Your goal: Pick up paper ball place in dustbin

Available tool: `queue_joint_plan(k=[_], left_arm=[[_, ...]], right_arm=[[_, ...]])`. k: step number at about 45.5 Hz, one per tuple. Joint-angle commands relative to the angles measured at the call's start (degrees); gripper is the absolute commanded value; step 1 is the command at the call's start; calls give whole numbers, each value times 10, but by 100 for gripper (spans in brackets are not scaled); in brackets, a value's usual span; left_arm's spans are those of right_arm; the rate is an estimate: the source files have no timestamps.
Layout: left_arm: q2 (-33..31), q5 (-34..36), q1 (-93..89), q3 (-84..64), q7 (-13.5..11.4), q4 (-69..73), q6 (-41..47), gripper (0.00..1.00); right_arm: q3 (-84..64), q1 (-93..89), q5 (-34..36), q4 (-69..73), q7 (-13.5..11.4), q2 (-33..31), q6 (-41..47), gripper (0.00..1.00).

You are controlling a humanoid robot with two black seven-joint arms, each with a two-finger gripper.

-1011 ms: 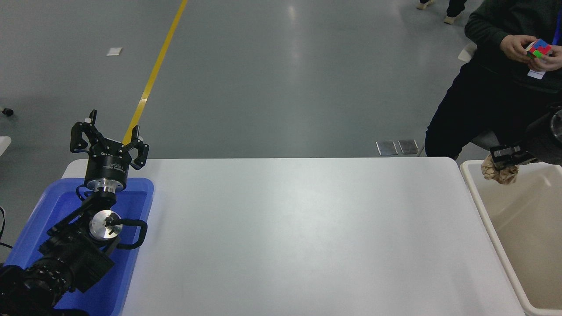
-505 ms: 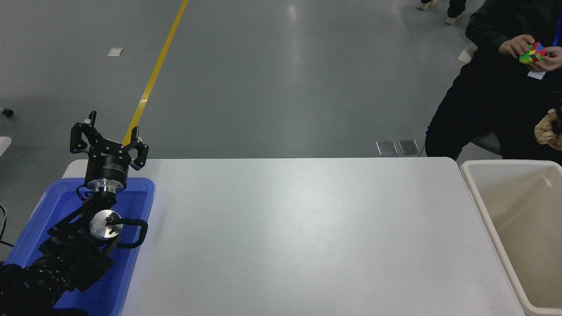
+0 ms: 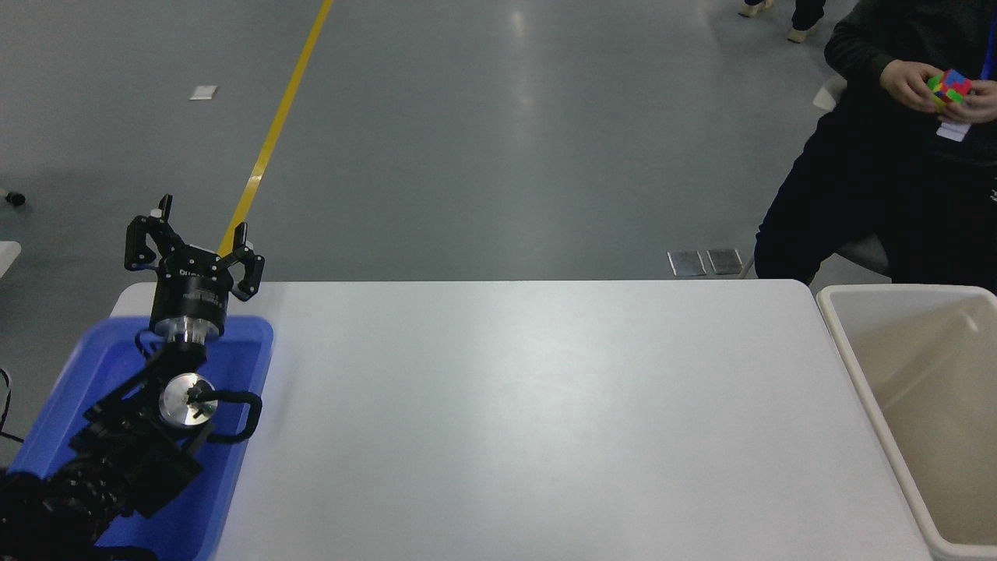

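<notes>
The left gripper (image 3: 199,238) stands at the lower left with its black fingers spread wide apart, and it holds nothing and touches nothing. Its arm rises from the bottom left corner over the blue tray (image 3: 248,327), a shallow plastic tray with rounded corners that sits on the left end of the table. On the arm, a round silver metal disc and a loop of black cable are visible. The right arm and its pincer are outside the view, so their state cannot be seen here. The paper ball is also not visible anywhere in this view, neither on the table nor in the part of the bin that shows. The dustbin (image 3: 849,343) stands just beside the right end of the table; it is a deep rectangular bin of cream plastic with a rounded rim and plain smooth walls, and only a part of it is inside the picture. The table (image 3: 514,421) has a white, smooth top with rounded far corners. Behind it the floor (image 3: 467,140) is grey and slightly shiny, with a yellow line (image 3: 276,128) running across it. At the top right a person (image 3: 864,179) in dark clothes sits holding a multicoloured puzzle cube (image 3: 948,86) in both hands.
</notes>
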Motion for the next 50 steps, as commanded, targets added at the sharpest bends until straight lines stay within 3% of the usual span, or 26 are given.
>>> queue_joint_plan(k=[1, 10, 18, 45, 47, 49, 50], left_arm=[[1, 0, 0, 0, 0, 0, 0, 99], [0, 0, 0, 0, 0, 0, 1, 99], [0, 0, 0, 0, 0, 0, 1, 99], [0, 0, 0, 0, 0, 0, 1, 99], [0, 0, 0, 0, 0, 0, 1, 99], [0, 0, 0, 0, 0, 0, 1, 99], [0, 0, 0, 0, 0, 0, 1, 99]], right_arm=[[217, -297, 155, -118, 0, 112, -151, 0], [348, -409, 163, -302, 0, 291, -166, 0], [411, -437, 164, -397, 1, 405, -173, 0], [475, -489, 164, -397, 1, 457, -185, 4], [475, -489, 164, -397, 1, 457, -184, 7], [474, -489, 164, -397, 1, 455, -184, 24], [474, -489, 164, -397, 1, 454, -184, 39]])
